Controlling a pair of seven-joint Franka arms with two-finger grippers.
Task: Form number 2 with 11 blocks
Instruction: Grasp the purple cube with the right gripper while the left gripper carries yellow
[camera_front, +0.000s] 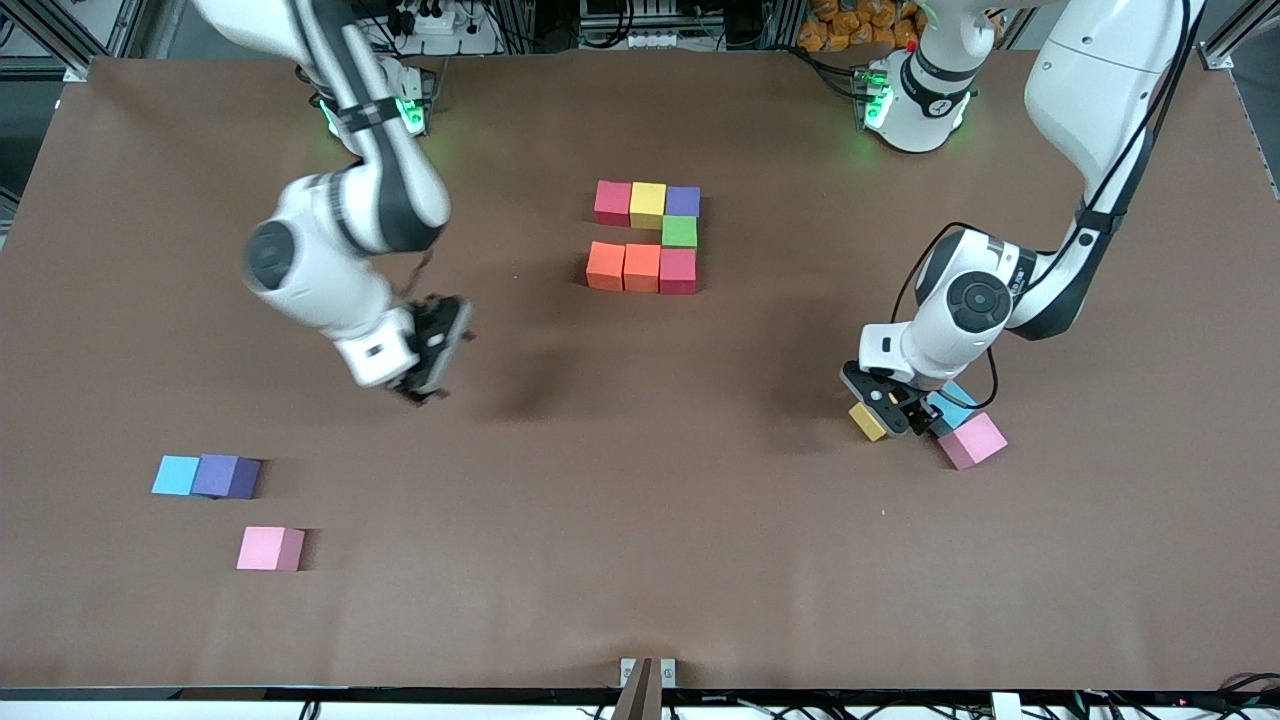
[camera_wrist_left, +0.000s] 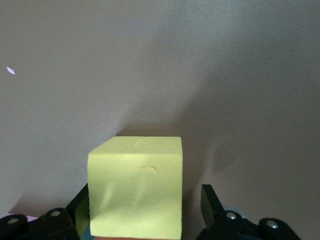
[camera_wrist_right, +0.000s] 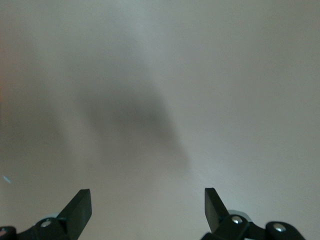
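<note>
On brown table (camera_front: 640, 560) | seven-block cluster (camera_front: 648, 238) mid-table | cables along edges

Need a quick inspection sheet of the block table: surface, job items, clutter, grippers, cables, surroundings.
Surface: brown table, bare between the blocks.
Job's things: unfinished digit of seven blocks mid-table; loose light blue block, purple block and pink block toward the right arm's end; another pink block toward the left arm's end.
Clutter: nothing seen.
Grippers: left gripper straddles a yellow block, one finger still apart; right gripper open, empty.
Cables: black cable along the left arm.
Surroundings: wiring by the arm bases.
</note>
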